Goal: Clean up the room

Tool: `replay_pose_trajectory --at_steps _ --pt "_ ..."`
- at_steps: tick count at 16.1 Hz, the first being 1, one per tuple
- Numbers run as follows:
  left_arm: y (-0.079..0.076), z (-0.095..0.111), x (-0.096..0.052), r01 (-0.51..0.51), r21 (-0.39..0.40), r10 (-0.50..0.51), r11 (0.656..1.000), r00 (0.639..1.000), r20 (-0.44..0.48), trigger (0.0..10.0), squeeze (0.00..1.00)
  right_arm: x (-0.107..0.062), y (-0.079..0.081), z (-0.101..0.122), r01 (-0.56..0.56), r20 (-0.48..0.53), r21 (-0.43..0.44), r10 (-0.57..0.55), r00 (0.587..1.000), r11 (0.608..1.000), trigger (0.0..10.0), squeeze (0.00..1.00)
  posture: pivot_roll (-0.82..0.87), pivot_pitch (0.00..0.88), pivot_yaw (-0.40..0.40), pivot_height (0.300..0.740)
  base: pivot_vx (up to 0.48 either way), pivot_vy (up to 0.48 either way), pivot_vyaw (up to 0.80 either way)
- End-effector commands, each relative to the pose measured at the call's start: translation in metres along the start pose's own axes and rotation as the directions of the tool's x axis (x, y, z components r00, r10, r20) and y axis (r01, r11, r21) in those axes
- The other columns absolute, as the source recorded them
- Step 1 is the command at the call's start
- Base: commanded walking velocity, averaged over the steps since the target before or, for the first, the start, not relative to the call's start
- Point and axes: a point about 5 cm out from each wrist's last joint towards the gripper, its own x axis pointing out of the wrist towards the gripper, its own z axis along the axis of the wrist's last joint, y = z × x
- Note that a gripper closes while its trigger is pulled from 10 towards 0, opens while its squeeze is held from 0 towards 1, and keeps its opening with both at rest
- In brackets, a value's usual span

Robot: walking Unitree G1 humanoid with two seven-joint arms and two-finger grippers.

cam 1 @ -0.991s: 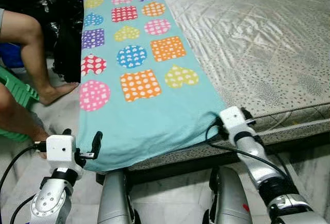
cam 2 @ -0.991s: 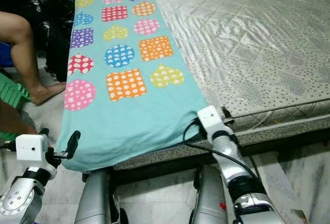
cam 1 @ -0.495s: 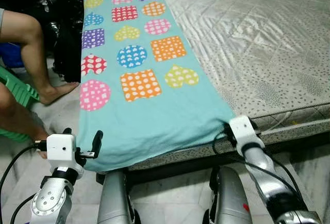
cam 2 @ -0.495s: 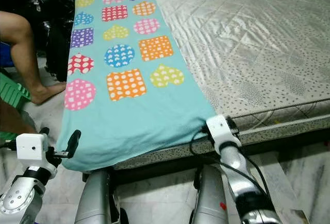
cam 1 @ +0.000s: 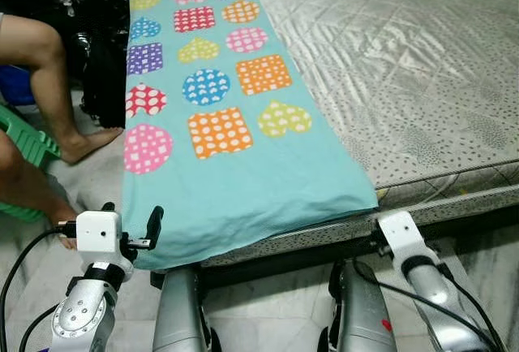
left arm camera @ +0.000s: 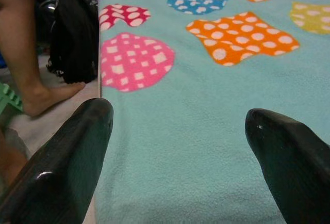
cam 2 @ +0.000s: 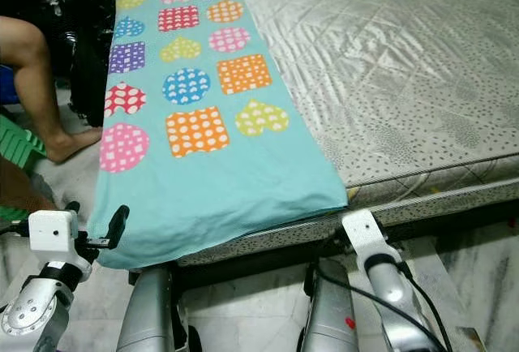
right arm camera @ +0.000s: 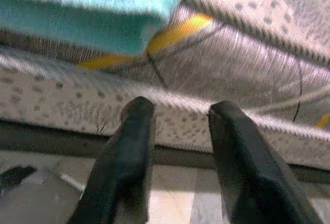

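The left gripper (cam 1: pixel 128 226), jaws open, is hovering at lower left beside the blanket (cam 1: pixel 235 173); the right gripper (right arm camera: pixel 178 131), open and empty, is pointing at the mattress (cam 1: pixel 422 60) side. Next probably needs grasping the blanket's edge for folding.

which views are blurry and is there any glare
Right wrist view: motion-smeared across the mattress edge and teal blanket. Left wrist view: blanket sharp, left claw fingers soft. Eye views: sharp, with sheen on the mattress top.
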Motion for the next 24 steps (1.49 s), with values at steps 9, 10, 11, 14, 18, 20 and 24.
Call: replay_pose_trajectory --at_steps 9,10,11,14,18,20,24 --pt "0.004 -0.009 0.003 -0.010 -0.055 0.008 0.998 0.999 -0.040 10.0 0.00 0.001 0.020 0.051 -0.237 0.151 0.539 0.184 0.971 0.808 10.0 1.00 -0.06 0.148 0.063 0.535 0.000 0.000 0.00" --pt "0.004 -0.009 0.003 -0.008 -0.054 0.006 0.999 0.999 -0.040 10.0 0.00 0.000 0.024 0.056 -0.256 0.170 0.565 0.193 0.966 0.785 10.0 1.00 -0.06 0.149 0.063 0.535 0.000 0.000 0.00" --pt "0.004 -0.009 0.004 -0.008 -0.056 0.006 0.998 0.999 -0.040 10.0 0.00 -0.001 0.026 0.057 -0.271 0.179 0.569 0.205 0.962 0.776 10.0 1.00 -0.06 0.150 0.064 0.535 0.000 0.000 0.00" --pt "0.004 -0.010 0.004 -0.007 -0.061 0.005 0.998 0.999 -0.043 10.0 0.00 -0.003 0.027 0.059 -0.281 0.178 0.579 0.218 0.960 0.765 10.0 1.00 -0.05 0.153 0.067 0.535 0.000 0.000 0.00" --pt "0.005 -0.010 0.003 -0.008 -0.063 0.005 0.998 0.999 -0.048 10.0 0.00 -0.002 0.034 0.061 -0.244 0.135 0.555 0.204 0.970 0.795 10.0 1.00 -0.05 0.159 0.069 0.535 0.000 0.000 0.00" --pt "0.005 -0.010 0.003 -0.009 -0.063 0.006 0.998 0.999 -0.049 10.0 0.00 0.000 0.031 0.059 -0.190 0.106 0.521 0.158 0.982 0.832 10.0 1.00 -0.05 0.159 0.069 0.535 0.000 0.000 0.00" --pt "0.005 -0.010 0.003 -0.012 -0.067 0.008 0.998 0.999 -0.054 10.0 0.00 0.003 0.015 0.066 -0.072 0.133 0.460 0.012 0.991 0.885 10.0 1.00 -0.05 0.160 0.071 0.535 0.000 0.000 0.00"
